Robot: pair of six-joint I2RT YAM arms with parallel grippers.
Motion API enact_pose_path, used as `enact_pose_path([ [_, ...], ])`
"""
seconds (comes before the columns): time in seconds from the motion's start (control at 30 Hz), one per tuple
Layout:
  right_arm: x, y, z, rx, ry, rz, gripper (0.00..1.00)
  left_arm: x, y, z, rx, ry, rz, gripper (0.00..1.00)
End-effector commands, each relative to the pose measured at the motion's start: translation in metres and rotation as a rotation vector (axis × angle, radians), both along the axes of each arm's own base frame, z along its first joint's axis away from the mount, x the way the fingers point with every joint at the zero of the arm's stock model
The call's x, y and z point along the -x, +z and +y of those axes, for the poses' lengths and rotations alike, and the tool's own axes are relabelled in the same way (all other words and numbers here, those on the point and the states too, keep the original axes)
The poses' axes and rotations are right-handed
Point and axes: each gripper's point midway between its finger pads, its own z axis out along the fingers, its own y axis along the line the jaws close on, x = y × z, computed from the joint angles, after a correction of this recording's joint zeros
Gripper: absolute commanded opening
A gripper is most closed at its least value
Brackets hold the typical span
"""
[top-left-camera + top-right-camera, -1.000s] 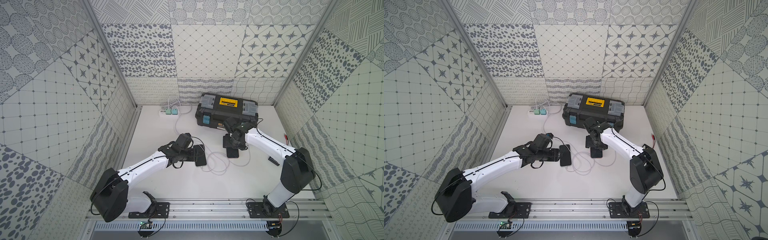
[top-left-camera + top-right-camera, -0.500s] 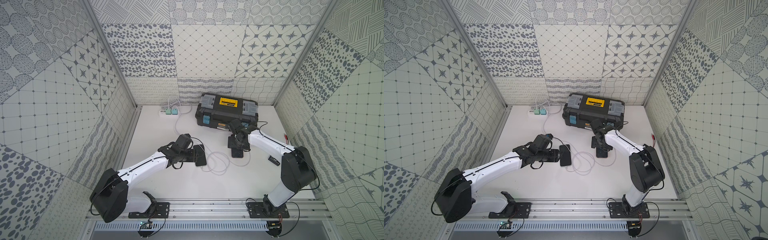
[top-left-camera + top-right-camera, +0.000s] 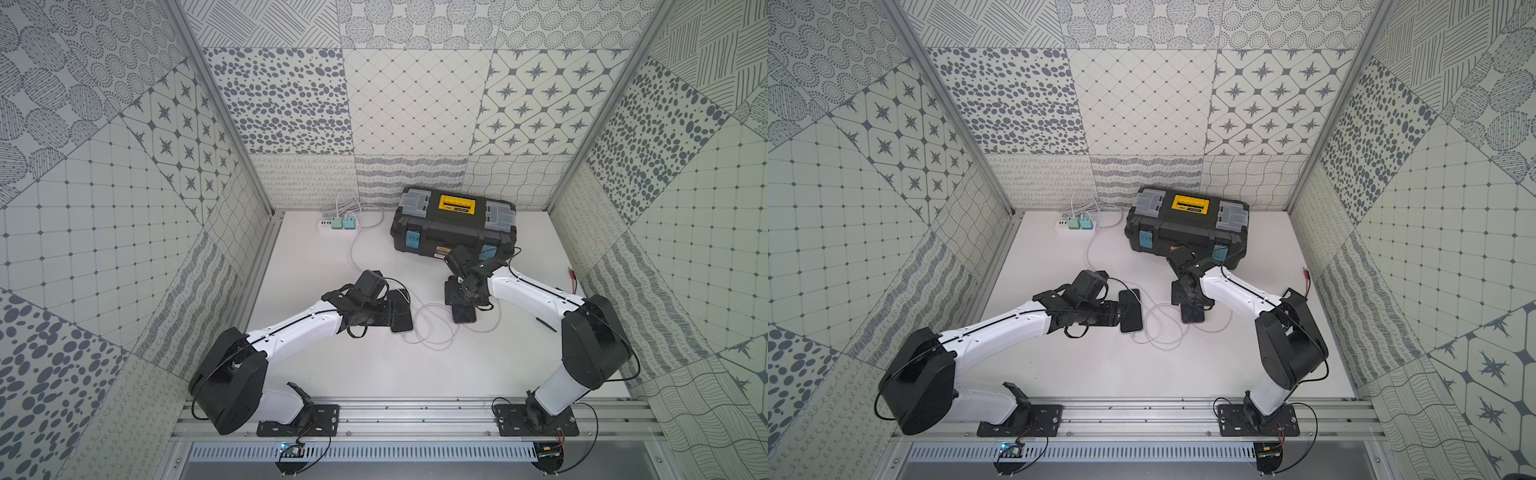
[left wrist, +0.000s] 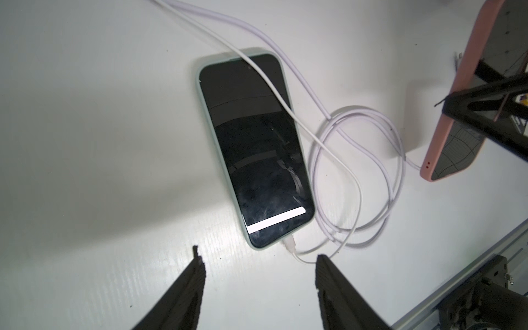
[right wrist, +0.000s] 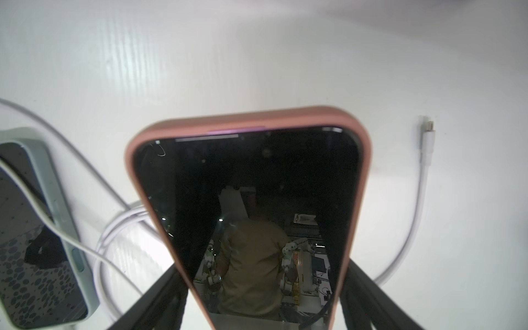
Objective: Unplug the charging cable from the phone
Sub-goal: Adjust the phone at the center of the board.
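Right jaws pinch the pink-cased phone, its plug lying free on the tabletop; at 9 o'clock, left jaws hang spread over the green-cased phone and its plugged-in cable

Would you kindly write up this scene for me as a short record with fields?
green-cased phone: flat on the table, screen up, white cable plugged in
left gripper: open, empty, close to that plugged end
pink-cased phone: tilted, no cable at its visible end
right gripper: shut on the pink-cased phone
loose plug: on the table beside the pink-cased phone, connected to nothing
toolbox: closed, at the back
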Motion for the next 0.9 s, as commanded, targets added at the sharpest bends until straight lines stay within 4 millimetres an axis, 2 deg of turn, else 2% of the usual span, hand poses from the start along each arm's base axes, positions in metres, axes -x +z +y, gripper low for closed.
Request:
enact_pose_path([
  [0.0,-0.006,0.025,0.013,-0.064,0.002,-0.068,0.55,-0.001,-0.009,-0.001,0.010,0.014,0.021,0.60],
  [0.27,-0.005,0.033,0.015,-0.079,0.001,-0.078,0.55,-0.011,-0.025,-0.017,0.063,-0.001,0.036,0.62],
  [0.5,-0.001,0.043,0.008,-0.071,-0.008,-0.100,0.55,-0.021,-0.043,-0.035,0.093,-0.014,0.091,0.64],
  [0.87,-0.001,0.059,-0.007,-0.057,-0.030,-0.130,0.55,-0.027,-0.047,-0.058,0.153,-0.045,0.104,0.64],
])
